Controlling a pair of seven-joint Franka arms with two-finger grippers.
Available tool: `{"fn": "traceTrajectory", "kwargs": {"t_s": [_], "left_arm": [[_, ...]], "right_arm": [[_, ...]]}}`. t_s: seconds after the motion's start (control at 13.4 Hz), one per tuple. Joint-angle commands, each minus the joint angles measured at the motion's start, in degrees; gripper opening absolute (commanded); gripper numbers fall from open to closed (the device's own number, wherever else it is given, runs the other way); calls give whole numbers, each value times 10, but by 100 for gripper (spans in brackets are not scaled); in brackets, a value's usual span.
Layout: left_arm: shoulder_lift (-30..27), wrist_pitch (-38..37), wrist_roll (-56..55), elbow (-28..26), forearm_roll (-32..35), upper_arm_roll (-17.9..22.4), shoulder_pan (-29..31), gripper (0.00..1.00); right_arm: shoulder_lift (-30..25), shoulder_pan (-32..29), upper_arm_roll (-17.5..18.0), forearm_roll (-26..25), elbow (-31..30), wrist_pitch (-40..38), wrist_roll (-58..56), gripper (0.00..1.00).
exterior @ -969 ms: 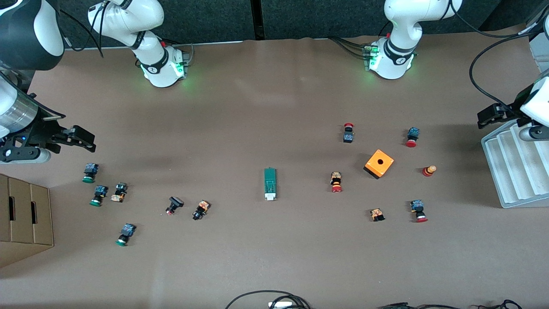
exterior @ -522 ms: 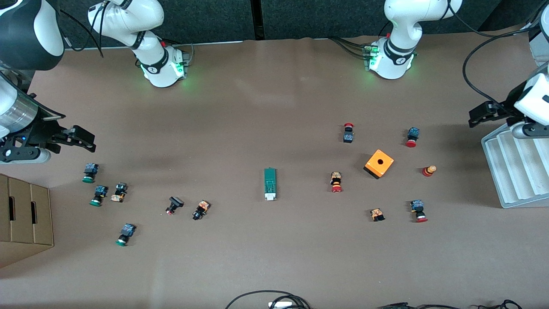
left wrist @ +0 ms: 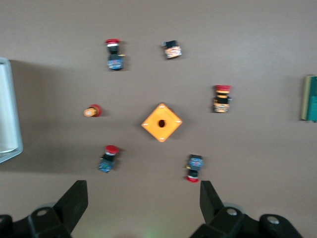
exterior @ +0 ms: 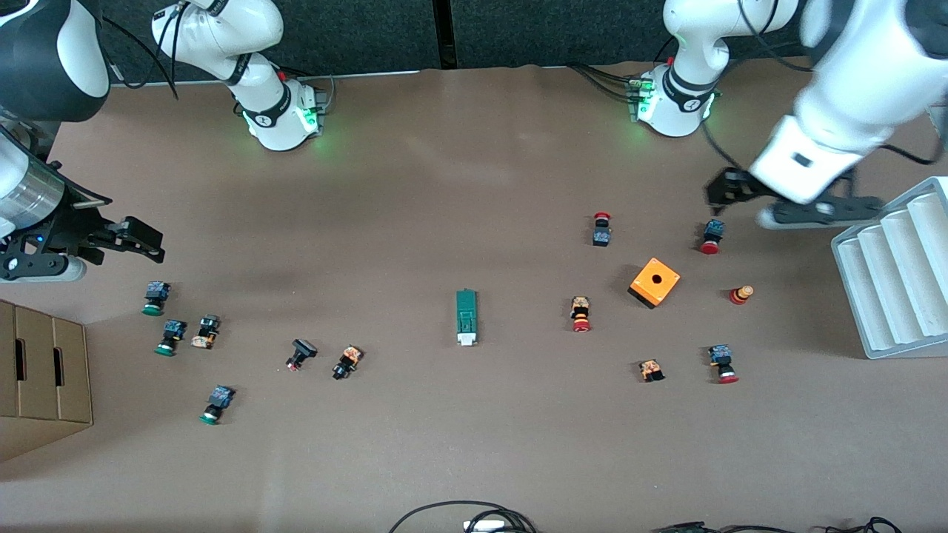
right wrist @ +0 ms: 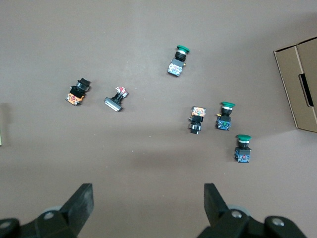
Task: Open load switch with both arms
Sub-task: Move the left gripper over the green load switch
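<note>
The load switch (exterior: 466, 317), a slim dark-green block with a white end piece, lies flat at the middle of the table, its white end nearer the front camera. One end of the load switch (left wrist: 310, 97) shows at the edge of the left wrist view. My left gripper (exterior: 722, 196) hangs open and empty over a red-capped push button (exterior: 711, 237), toward the left arm's end of the table. In its own view the left gripper (left wrist: 143, 198) has its jaws spread wide over bare table. My right gripper (exterior: 144, 240) hovers open and empty near the green-capped buttons, and the right gripper (right wrist: 148, 198) shows wide in its wrist view.
An orange cube box (exterior: 655, 282) with a hole sits among several red push buttons (exterior: 581, 314). Several green-capped buttons (exterior: 170, 337) lie toward the right arm's end. A cardboard box (exterior: 44, 377) and a white stepped tray (exterior: 896, 281) stand at the table's two ends.
The left arm has swung in from above the white tray toward the table's middle and now hangs over the red-capped button. The right arm has not moved.
</note>
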Motion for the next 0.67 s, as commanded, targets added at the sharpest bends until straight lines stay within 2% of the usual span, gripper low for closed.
{"fn": "traceTrajectory", "kwargs": {"t_s": [0.0, 0.15, 0.37, 0.6], "left_arm": [[8, 17, -46, 8, -14, -37, 3, 100], [22, 62, -79, 8, -22, -79, 0, 100], [56, 135, -186, 7, -11, -126, -14, 100], [95, 187, -270, 6, 40, -142, -56, 100]], "right_arm": [[1, -5, 3, 2, 5, 1, -2, 100], [0, -5, 3, 2, 5, 0, -1, 100], [0, -5, 3, 2, 5, 0, -1, 100], [0, -5, 3, 2, 4, -1, -1, 100]]}}
